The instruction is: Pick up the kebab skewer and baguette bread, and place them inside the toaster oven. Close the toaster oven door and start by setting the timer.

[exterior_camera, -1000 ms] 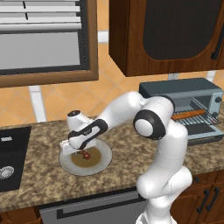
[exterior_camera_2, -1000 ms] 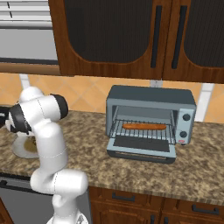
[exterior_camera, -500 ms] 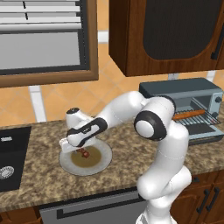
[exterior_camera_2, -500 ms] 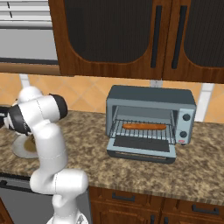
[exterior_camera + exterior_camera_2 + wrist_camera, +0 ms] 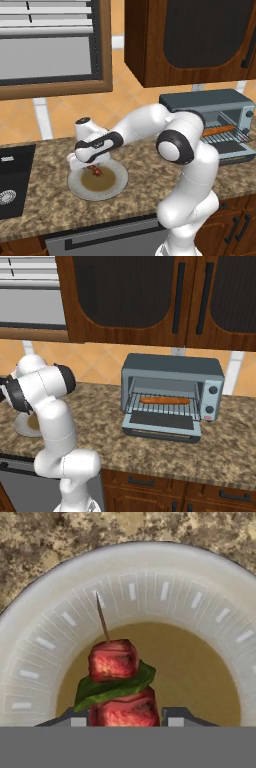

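Hand view shows the gripper (image 5: 125, 719) with jaws holding the chunky red kebab skewer (image 5: 116, 679) just above a ridged plate (image 5: 210, 607); right base view shows the smooth baguette (image 5: 165, 400) on the toaster oven (image 5: 172, 393) wire rack.

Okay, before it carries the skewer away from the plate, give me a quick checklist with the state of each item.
1. hand astride the kebab skewer: ok, a fingertip on each side of the lowest meat chunk.
2. Fingers firmly clamped on it: ok.
3. Skewer over the plate: ok.
4. baguette bread on the rack: ok.
5. toaster oven door open: ok, folded down flat.
6. Rack room beside the bread in the toaster oven: ok, some open rack around it.
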